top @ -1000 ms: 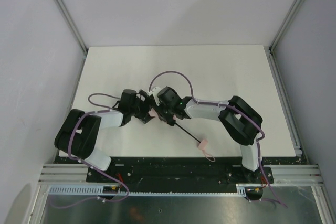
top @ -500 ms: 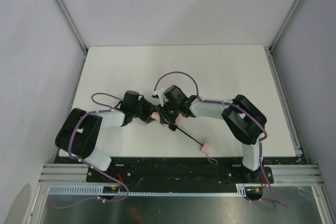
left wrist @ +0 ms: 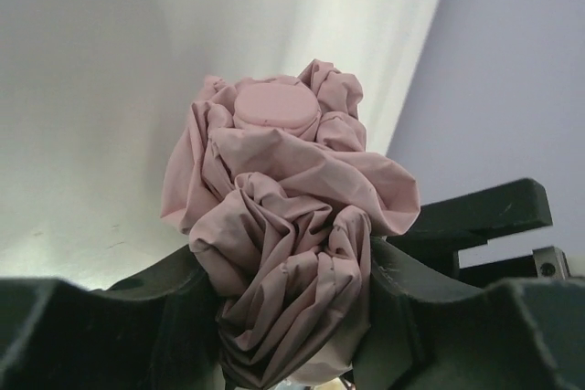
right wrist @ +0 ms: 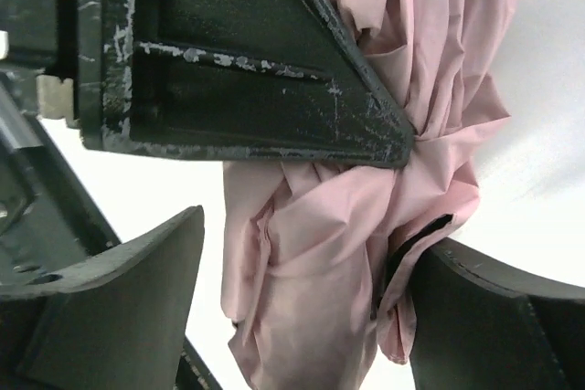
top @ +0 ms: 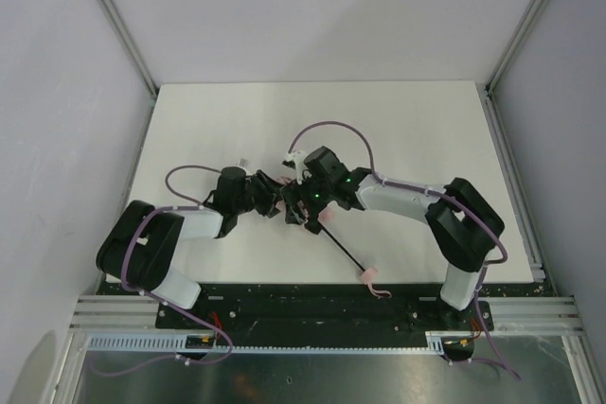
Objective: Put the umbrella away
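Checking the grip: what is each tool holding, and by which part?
The left tool clamps the umbrella by its bunched pink canopy; the right tool stands open around it.

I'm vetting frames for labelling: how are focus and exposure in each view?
Top external: sharp, evenly lit, shadows faint. Left wrist: umbrella fabric crisp, the dark pincer fingers lack detail. Right wrist: table washed out, nearly white.

The left arm (top: pixel 194 224) and right arm (top: pixel 402 201) are each built of white links joined by bulky black joint housings (top: pixel 142 251). A thin purple cable (top: pixel 331 124) is looped along each. A green light (top: pixel 348 177) is lit on the right wrist. The right arm's fingers (right wrist: pixel 110 308) are moulded in smooth, curved black.
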